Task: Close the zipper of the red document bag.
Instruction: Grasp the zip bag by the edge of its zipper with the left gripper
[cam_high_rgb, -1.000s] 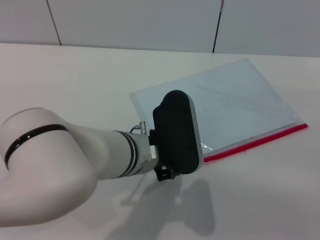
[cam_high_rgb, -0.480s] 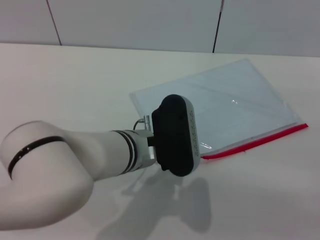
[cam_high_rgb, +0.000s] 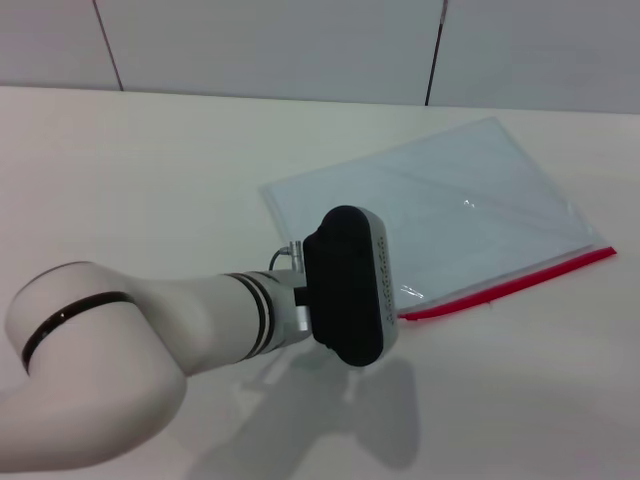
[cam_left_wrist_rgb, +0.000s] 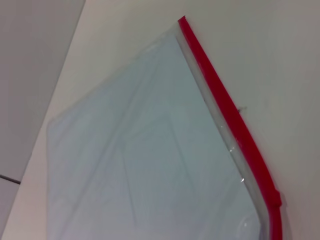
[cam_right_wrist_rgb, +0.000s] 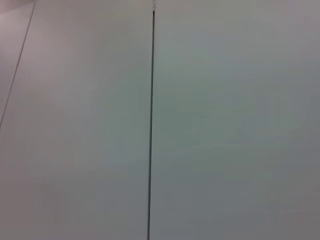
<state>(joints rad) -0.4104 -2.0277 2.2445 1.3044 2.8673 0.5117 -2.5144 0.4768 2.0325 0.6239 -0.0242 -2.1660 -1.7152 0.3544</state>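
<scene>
The document bag (cam_high_rgb: 450, 215) lies flat on the white table, right of centre: a translucent pale blue pouch. Its zipper (cam_high_rgb: 520, 279) is a thin red strip along the near long edge. My left arm reaches in from the near left. Its black wrist housing (cam_high_rgb: 348, 286) hangs over the bag's near left corner and covers the gripper and that end of the strip. The left wrist view looks down on the bag (cam_left_wrist_rgb: 145, 160) with the zipper (cam_left_wrist_rgb: 225, 107) running along one edge. No slider shows. My right gripper is out of view.
The white table (cam_high_rgb: 150, 170) runs back to a grey panelled wall (cam_high_rgb: 300, 45). The right wrist view holds only wall panels with a dark seam (cam_right_wrist_rgb: 151, 125).
My left arm's black housing has drifted slightly lower and toward the near left over the bag's corner. The bag has not moved.
</scene>
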